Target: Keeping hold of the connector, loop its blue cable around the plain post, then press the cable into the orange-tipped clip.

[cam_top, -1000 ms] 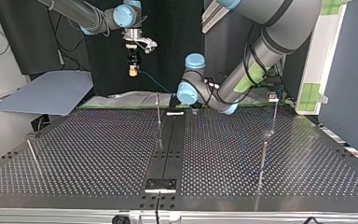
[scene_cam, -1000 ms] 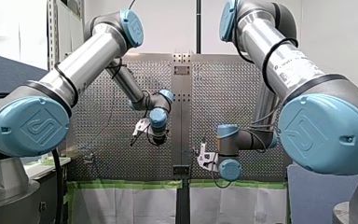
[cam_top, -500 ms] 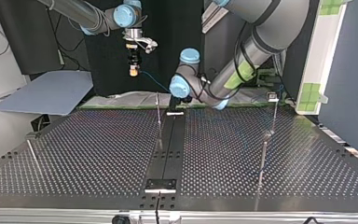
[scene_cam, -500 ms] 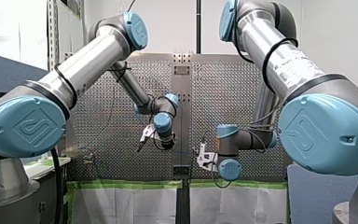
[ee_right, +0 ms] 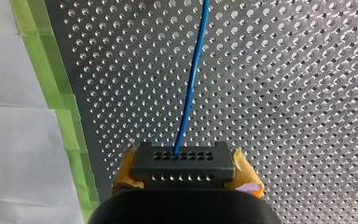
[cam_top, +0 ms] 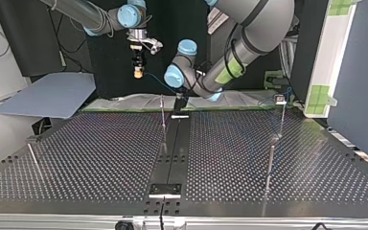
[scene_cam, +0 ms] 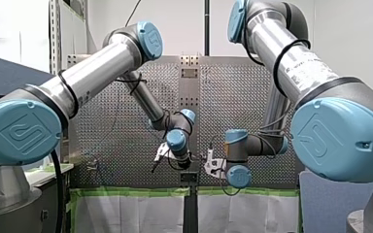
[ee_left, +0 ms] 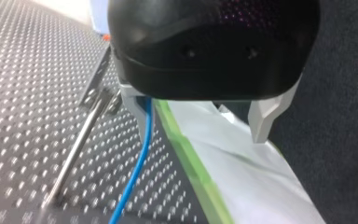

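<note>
**Looping step, loop not yet made.** My right gripper [ee_right: 184,177] is clamping the connector [ee_right: 181,161] between its yellow pads, above the counter [cam_top: 100,158] at the top view's 11 o'clock. The blue cable [ee_right: 192,84] is running straight ahead, toward that gripper's 12 o'clock. My left gripper [ee_left: 200,123] is standing wide, with the cable lying against one finger. The plain post [cam_top: 163,117] is just at its 9 o'clock in the top view. Judgement: I should be guiding the cable low around the post under light tension, without tugging the connector. I cannot make out the orange-tipped clip.
</note>
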`<control>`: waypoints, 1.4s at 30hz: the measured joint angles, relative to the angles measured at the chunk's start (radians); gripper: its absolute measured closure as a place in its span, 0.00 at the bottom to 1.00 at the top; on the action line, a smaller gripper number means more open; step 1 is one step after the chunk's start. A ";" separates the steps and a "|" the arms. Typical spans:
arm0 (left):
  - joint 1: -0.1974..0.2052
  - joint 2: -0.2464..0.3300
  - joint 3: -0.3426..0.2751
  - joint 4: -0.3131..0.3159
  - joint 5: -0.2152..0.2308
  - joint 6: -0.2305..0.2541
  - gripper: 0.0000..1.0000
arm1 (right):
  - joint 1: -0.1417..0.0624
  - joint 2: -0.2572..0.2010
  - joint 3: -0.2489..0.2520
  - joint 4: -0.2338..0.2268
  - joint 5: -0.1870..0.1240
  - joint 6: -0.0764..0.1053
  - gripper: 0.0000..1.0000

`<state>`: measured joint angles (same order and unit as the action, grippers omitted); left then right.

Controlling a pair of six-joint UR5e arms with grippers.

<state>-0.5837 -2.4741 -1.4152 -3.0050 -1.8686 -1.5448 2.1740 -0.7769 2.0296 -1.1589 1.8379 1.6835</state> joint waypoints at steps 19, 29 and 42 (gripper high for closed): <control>-0.079 -0.013 -0.004 0.084 0.041 -0.095 0.00 | 0.000 0.000 -0.001 -0.004 0.000 0.000 0.87; -0.094 -0.013 -0.005 0.123 0.074 -0.189 0.00 | 0.000 0.000 0.000 -0.003 0.000 0.002 0.87; -0.093 -0.012 -0.005 0.128 0.042 -0.206 0.30 | 0.000 0.000 0.000 0.000 0.000 0.001 0.87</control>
<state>-0.6770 -2.4859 -1.4201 -2.8769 -1.8270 -1.7512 2.1744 -0.7768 2.0295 -1.1591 1.8379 1.6846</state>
